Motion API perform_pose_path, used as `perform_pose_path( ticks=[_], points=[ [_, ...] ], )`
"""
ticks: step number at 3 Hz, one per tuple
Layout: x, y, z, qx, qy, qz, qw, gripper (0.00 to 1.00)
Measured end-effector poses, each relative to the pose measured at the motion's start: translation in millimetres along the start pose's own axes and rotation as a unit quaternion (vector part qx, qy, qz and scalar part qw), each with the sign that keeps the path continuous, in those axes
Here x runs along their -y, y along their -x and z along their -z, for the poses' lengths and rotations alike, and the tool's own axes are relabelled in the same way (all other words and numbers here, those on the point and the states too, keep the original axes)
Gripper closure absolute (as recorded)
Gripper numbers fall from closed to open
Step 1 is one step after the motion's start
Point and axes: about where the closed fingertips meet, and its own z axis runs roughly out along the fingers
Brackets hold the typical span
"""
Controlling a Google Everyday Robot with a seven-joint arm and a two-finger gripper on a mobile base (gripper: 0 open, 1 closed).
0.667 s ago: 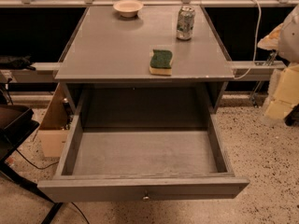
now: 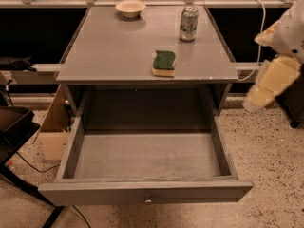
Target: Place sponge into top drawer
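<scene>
- Jaws are fully open; the gripper (image 2: 265, 87) hangs at the right edge of the camera view, beside the table (image 2: 104, 51).
- Sponge (image 2: 164, 63) lies green side up near the tabletop's front edge, well apart from the gripper.
- Drawer (image 2: 147, 191) stands pulled open below.
- Can (image 2: 188, 24) and bowl (image 2: 130, 8) sit at the back.

High front view, angled down — claw (image 2: 257, 95) far right

Lab-type rm: speckled floor (image 2: 270, 151), cables (image 2: 263, 27); gripper (image 2: 260, 95) at right edge.
</scene>
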Motion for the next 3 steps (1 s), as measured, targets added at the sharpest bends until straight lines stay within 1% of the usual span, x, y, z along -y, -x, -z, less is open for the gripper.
perform_pose_path(
  ticks=[1,2,3],
  points=[
    [29.2,31.6,-22.7,0.082,-0.019,-0.038,0.9957,0.0],
    [40.6,50.0,-36.3,0.138,-0.052,-0.058,0.9874,0.0],
    [55.5,63.2,-65.8,0.197,-0.088,-0.082,0.9731,0.0]
  ],
)
